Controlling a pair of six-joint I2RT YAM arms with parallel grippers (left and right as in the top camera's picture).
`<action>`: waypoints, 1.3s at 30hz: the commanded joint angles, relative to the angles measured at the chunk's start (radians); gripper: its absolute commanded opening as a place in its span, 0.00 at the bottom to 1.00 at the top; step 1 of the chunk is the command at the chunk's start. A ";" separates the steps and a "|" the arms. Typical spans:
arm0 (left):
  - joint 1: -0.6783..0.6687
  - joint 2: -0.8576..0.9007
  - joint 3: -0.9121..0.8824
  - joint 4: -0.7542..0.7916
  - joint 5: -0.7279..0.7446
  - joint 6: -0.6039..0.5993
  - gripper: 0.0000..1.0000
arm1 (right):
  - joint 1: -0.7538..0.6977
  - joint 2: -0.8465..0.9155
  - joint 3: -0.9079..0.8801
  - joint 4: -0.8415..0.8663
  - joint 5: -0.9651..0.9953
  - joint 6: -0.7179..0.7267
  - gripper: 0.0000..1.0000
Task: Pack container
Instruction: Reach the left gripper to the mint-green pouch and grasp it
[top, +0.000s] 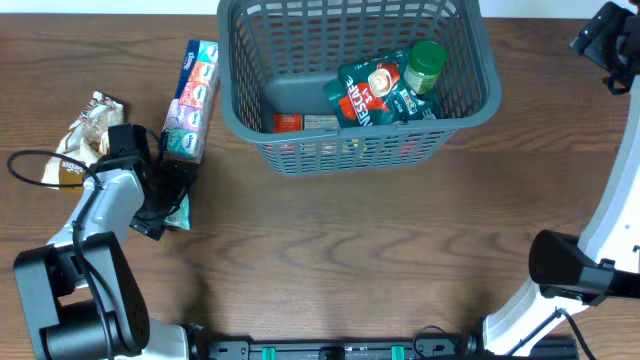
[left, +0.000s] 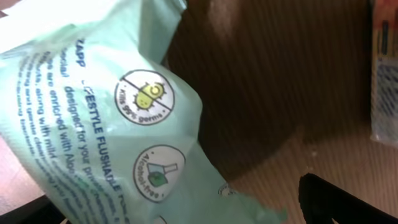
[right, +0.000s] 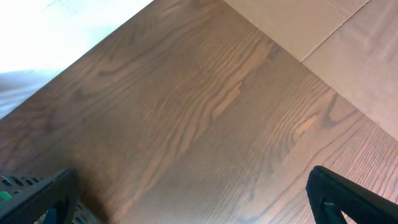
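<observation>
The dark grey lattice container (top: 470, 105) stands at the back centre. It holds green coffee packets (top: 368, 92), a green-lidded jar (top: 425, 62) and a small red and white box (top: 290, 122). My left gripper (top: 157, 208) is low over a pale green wipes packet (top: 180, 212). In the left wrist view the packet (left: 106, 124) fills the left side and lies between the spread fingers (left: 180, 214), with a gap to the right finger. My right gripper (top: 603, 42) is raised at the back right, open and empty (right: 193, 193).
A long multipack of colourful tissue packets (top: 192, 88) lies left of the container, and its edge shows in the left wrist view (left: 384, 81). A brown and white snack packet (top: 85, 135) lies at the far left. The right arm's base (top: 570, 270) stands at the front edge, right of centre.
</observation>
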 joint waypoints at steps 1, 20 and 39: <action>0.003 0.005 -0.005 0.003 -0.035 -0.037 0.99 | -0.005 -0.008 0.004 -0.001 0.006 0.018 0.99; 0.011 0.005 -0.005 0.016 -0.095 -0.292 0.99 | -0.005 -0.008 0.004 -0.001 0.006 0.018 0.99; 0.063 0.005 -0.016 -0.045 -0.112 -0.280 0.06 | -0.005 -0.008 0.004 -0.001 0.006 0.018 0.99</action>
